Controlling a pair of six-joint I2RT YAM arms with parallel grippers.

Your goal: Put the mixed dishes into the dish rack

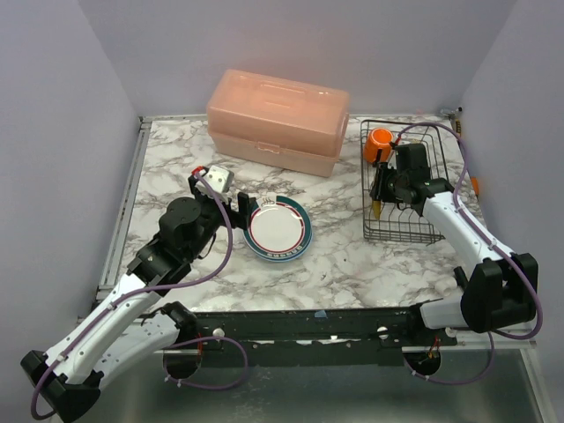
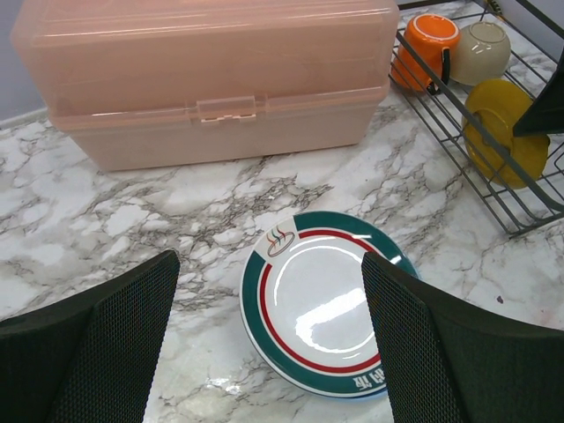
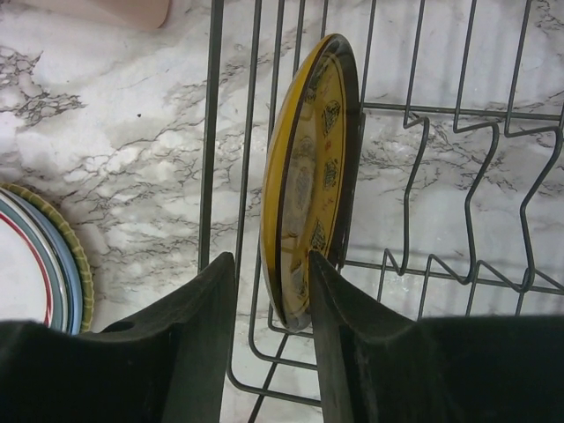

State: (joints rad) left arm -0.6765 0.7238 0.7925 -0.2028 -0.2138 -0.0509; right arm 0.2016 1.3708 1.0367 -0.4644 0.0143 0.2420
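Yellow plate (image 3: pixel 308 176) stands on its edge in the dish rack (image 3: pixel 211 132). Only the right wrist view shows it up close. The right gripper (image 3: pixel 271 264) has let go, with a finger on each side of the plate and a gap on one side. The left wrist view shows more: an orange mug (image 2: pixel 421 48) and a cream bowl (image 2: pixel 483 48) in the rack too. The left gripper (image 2: pixel 269 264) hangs wide open over the stack of plates (image 2: pixel 322 308) on the table.

A lab booth: plain lilac walls (image 1: pixel 53 106) enclose a marble-patterned table (image 1: pixel 344 256) carrying a left arm (image 1: pixel 132 295) and right arm (image 1: pixel 458 225).
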